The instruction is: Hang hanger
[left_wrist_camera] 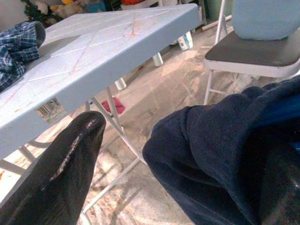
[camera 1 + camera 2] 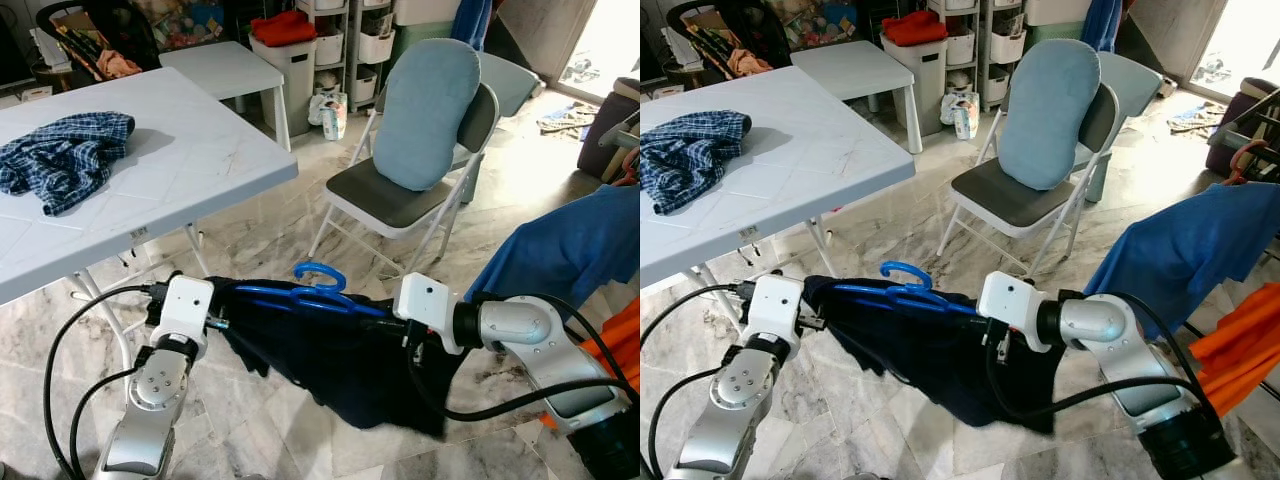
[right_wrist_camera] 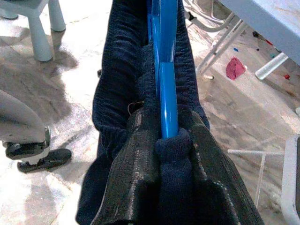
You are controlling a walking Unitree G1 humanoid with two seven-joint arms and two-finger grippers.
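Observation:
A blue plastic hanger (image 2: 322,292) carries a dark navy garment (image 2: 345,375) and hangs level between my two arms, low over the marble floor. Its hook points up. My right gripper (image 2: 402,328) is shut on the hanger's right end, and in the right wrist view the fingers (image 3: 126,178) clamp the cloth and the blue bar (image 3: 168,70). My left gripper (image 2: 222,322) is at the hanger's left end. In the left wrist view one finger (image 1: 65,173) stands apart from the navy cloth (image 1: 215,154), which lies against the other side.
A white folding table (image 2: 210,160) with a plaid shirt (image 2: 65,155) stands to my left. A folding chair (image 2: 385,195) with a blue cushion (image 2: 425,110) is straight ahead. A blue garment (image 2: 570,245) and an orange one (image 2: 615,340) hang at my right.

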